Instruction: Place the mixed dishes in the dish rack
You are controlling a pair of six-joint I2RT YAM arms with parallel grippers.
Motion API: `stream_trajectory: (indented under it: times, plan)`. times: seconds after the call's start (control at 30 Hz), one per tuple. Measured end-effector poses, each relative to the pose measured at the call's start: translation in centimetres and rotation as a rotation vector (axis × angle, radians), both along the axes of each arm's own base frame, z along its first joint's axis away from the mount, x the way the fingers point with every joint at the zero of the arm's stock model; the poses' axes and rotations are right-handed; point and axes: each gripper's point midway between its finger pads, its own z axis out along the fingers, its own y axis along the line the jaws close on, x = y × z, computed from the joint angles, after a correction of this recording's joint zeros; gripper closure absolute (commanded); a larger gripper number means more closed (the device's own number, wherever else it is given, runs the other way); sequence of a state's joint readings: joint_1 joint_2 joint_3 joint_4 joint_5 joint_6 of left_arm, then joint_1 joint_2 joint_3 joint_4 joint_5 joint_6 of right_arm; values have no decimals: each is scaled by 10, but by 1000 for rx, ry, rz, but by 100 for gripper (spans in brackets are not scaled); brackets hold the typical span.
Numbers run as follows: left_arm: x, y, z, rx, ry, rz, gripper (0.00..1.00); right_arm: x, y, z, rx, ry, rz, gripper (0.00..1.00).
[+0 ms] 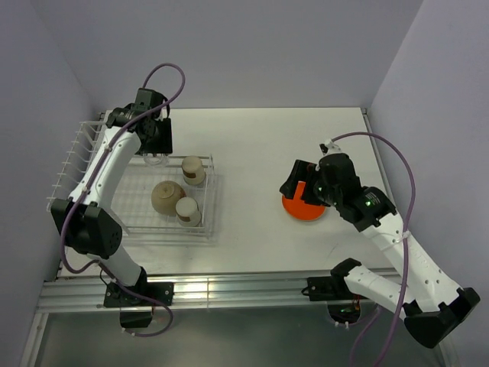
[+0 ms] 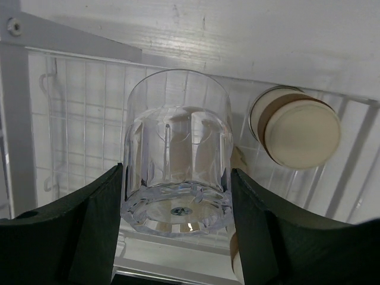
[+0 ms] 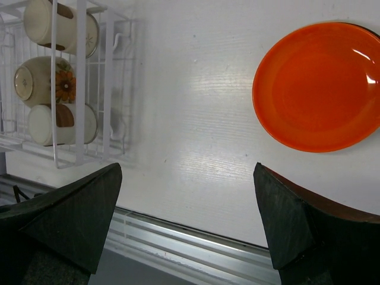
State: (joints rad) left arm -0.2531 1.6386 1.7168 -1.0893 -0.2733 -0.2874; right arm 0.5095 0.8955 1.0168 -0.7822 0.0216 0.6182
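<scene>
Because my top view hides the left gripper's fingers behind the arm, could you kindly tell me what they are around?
Observer: The left wrist view shows the clear glass, base toward the camera, between the fingers of the left gripper above the dish rack; both appear to touch it.
Operator: Thank you; is the right gripper gripping the orange plate?
Observer: No. Its jaws stand wide open, and the plate lies flat on the table, not between them.
</scene>
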Motion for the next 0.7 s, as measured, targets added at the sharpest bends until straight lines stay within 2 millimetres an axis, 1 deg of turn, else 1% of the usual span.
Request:
stream_trajectory:
  times: [0.17, 0.3, 0.37, 0.57, 0.7]
  plan:
    - [12, 8, -30, 16, 89, -13, 100, 4, -2, -4, -22, 11, -10, 0]
    - [16, 8, -48, 16, 142, -35, 100, 6, -4, -5, -29, 13, -16, 0]
    - [15, 6, -53, 12, 164, -47, 100, 6, -5, -4, -30, 9, -17, 0]
    - [12, 4, -57, 3, 211, -73, 100, 8, -9, -5, -38, 5, -25, 0]
    - [7, 4, -64, -7, 253, -74, 100, 8, -11, -5, -39, 7, -33, 0]
